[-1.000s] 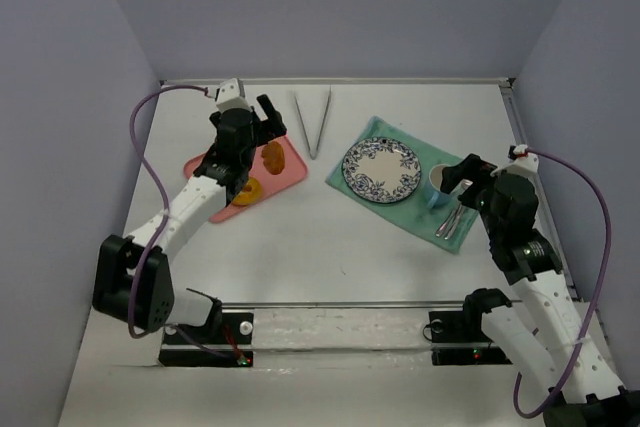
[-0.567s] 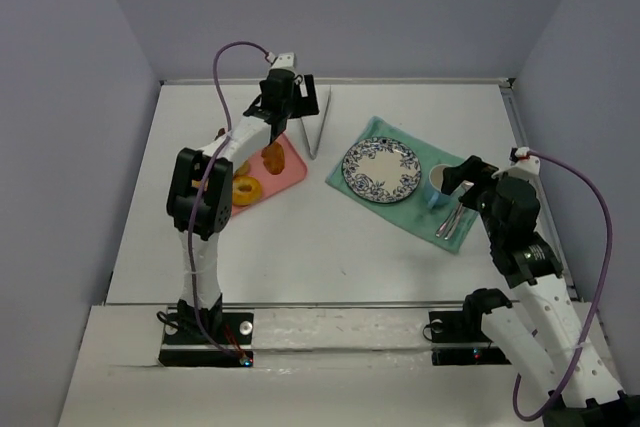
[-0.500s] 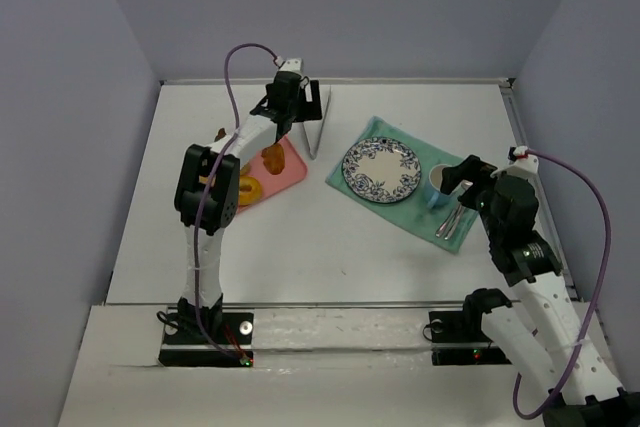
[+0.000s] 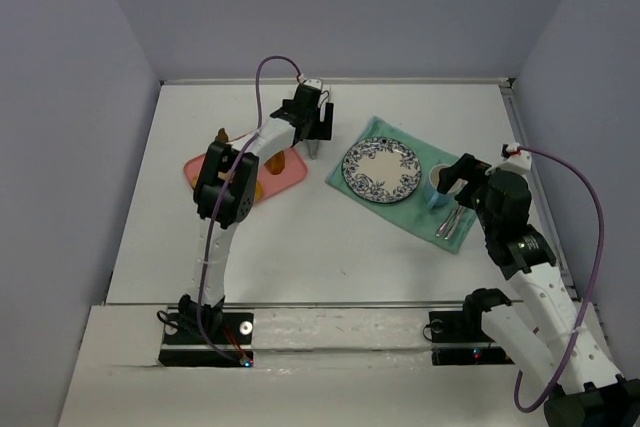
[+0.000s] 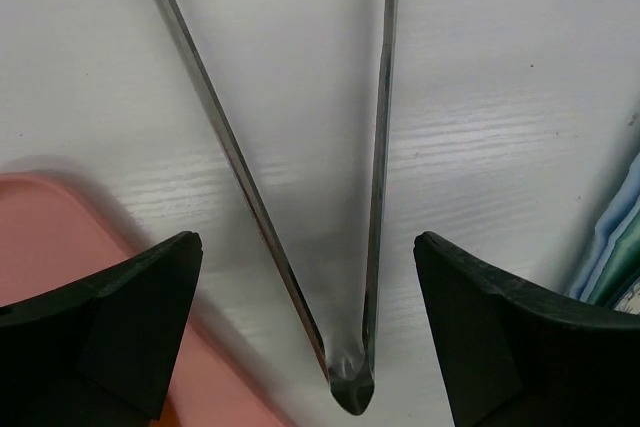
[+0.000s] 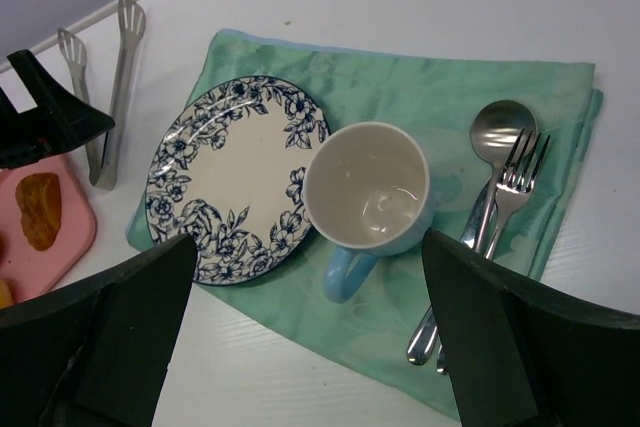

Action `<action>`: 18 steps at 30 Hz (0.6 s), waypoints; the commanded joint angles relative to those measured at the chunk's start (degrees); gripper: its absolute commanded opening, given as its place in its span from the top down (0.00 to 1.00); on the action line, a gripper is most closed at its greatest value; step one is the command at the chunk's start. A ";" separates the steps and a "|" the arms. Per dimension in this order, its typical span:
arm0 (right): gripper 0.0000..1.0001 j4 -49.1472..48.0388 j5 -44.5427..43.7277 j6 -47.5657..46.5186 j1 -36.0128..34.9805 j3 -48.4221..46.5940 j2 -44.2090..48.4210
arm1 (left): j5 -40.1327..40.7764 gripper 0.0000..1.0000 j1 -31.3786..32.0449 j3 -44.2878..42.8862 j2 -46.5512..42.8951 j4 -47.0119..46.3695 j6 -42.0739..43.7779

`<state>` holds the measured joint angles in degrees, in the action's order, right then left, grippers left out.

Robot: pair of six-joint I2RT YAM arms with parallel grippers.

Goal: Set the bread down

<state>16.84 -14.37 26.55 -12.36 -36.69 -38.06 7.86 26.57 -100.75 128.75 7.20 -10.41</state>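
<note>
The bread, an orange-brown bun, lies on the pink tray; in the top view the bread peeks out beside my left arm. My left gripper is past the tray's far right corner, low over the metal tongs. It is open: in its wrist view the left gripper straddles the tongs' joined end, touching nothing. My right gripper hangs open above the mug, holding nothing. The floral plate lies bare on the green cloth.
A spoon and fork lie on the cloth right of the mug. A yellow roll and a dark brown pastry also sit at the tray. The back wall runs just beyond the tongs.
My left arm has swung from over the pink tray to the right and farther back, ending over the tongs, still open. The right arm has barely shifted.
</note>
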 commanded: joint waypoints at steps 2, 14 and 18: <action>0.00 -3.04 0.05 -1.14 0.06 -0.67 0.18 | -0.57 0.01 0.15 -5.24 2.99 1.93 2.33; 0.00 -3.04 -0.13 -1.23 0.06 -0.32 1.32 | 2.95 0.02 -0.02 -27.22 18.20 13.19 3.12; 0.00 -3.04 -0.31 -1.41 0.06 -0.23 2.29 | 2.16 0.36 -0.11 -23.27 15.85 11.70 3.12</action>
<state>16.23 -14.37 26.17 -12.36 -36.67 -37.10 10.13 26.52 -125.60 146.10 15.68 -7.94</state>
